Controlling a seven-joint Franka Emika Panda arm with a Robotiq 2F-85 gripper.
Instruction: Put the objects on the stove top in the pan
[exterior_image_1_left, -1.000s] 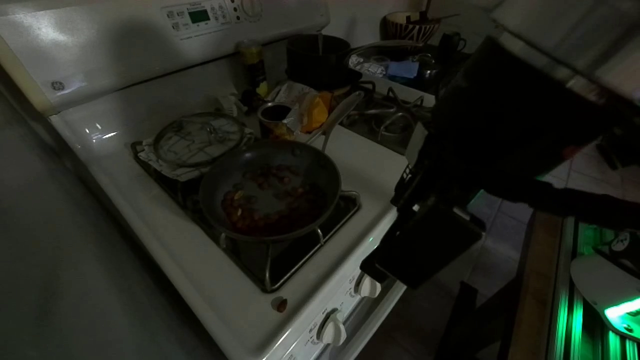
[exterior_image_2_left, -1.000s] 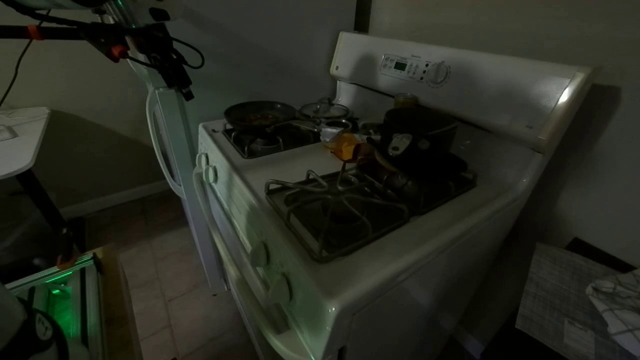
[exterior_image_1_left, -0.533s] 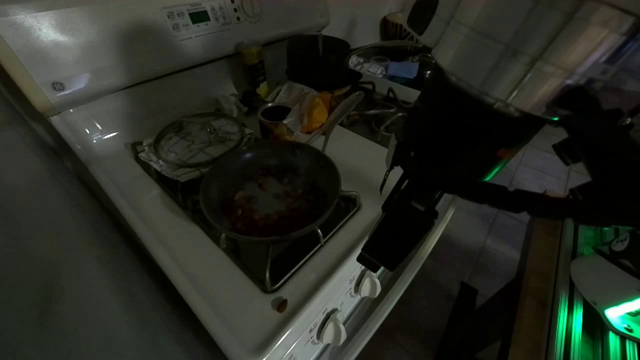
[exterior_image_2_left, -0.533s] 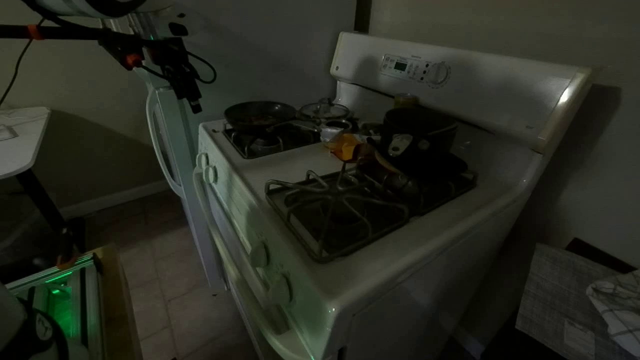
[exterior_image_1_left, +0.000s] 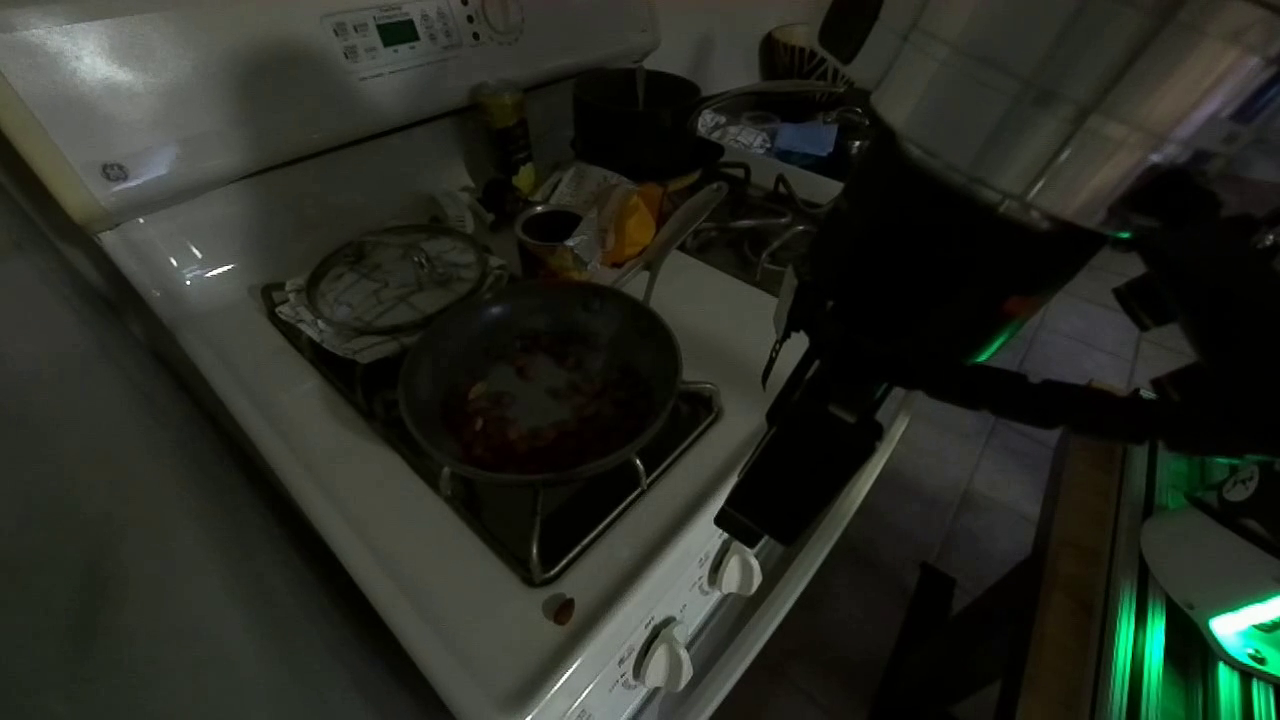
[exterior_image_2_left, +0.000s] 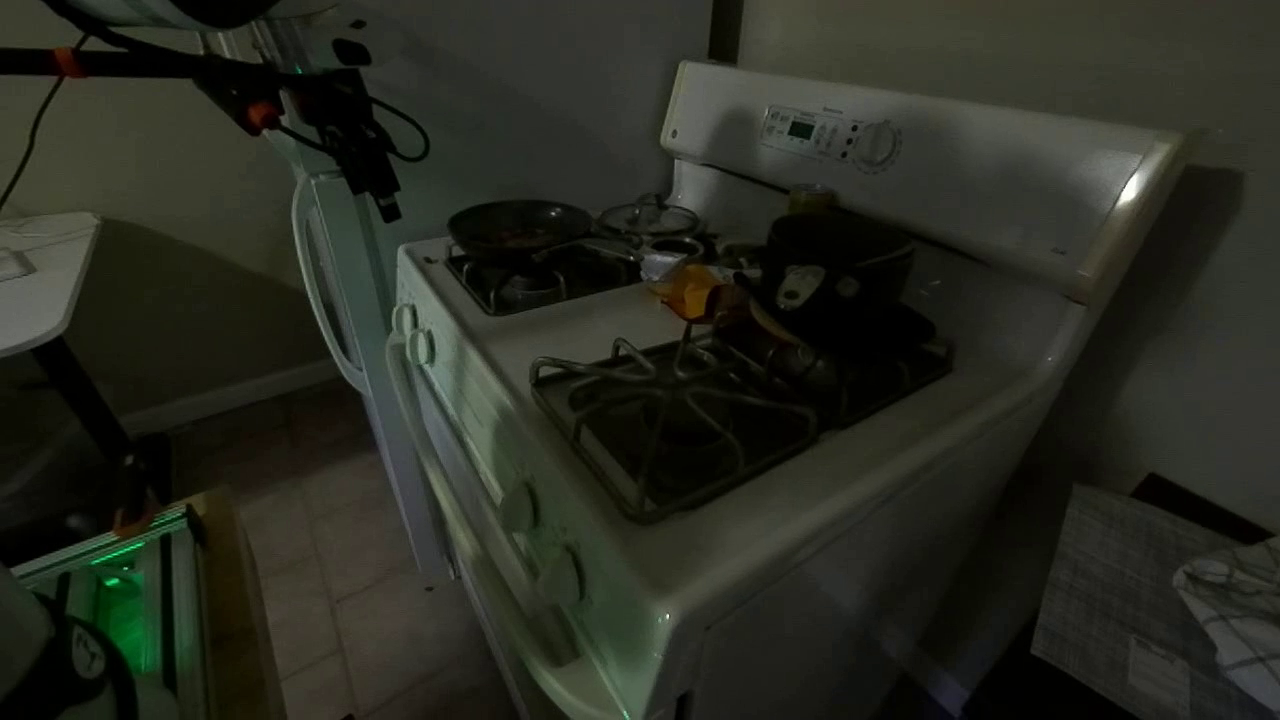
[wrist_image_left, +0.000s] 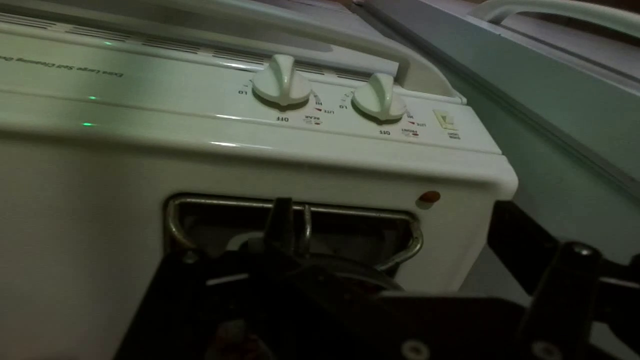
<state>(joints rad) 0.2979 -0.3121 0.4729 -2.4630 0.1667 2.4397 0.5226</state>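
Note:
A small reddish-brown piece (exterior_image_1_left: 563, 610) lies on the white stove top (exterior_image_1_left: 430, 560) near its front corner. It also shows in the wrist view (wrist_image_left: 430, 197), and as a tiny dark spot in an exterior view (exterior_image_2_left: 430, 260). The dark round pan (exterior_image_1_left: 540, 380) sits on the burner grate behind it, with many reddish-brown pieces inside. The pan also shows in an exterior view (exterior_image_2_left: 520, 230); in the wrist view only its rim (wrist_image_left: 360, 267) shows past my fingers. My gripper (wrist_image_left: 392, 222) is open and empty, with its fingers wide apart, above the stove's front edge.
A glass lid (exterior_image_1_left: 400, 275) rests on a cloth behind the pan. An open can (exterior_image_1_left: 548, 240), an orange bag (exterior_image_1_left: 632, 225) and a taller dark pot (exterior_image_1_left: 635, 115) stand beyond the pan's handle (exterior_image_1_left: 680, 225). White knobs (exterior_image_1_left: 738, 572) line the front. A wall-like panel (wrist_image_left: 560, 140) borders the stove's corner.
My gripper has moved in toward the stove, lower and farther left in an exterior view. Over the last half second it has barely moved. The small piece and the pan have not moved.

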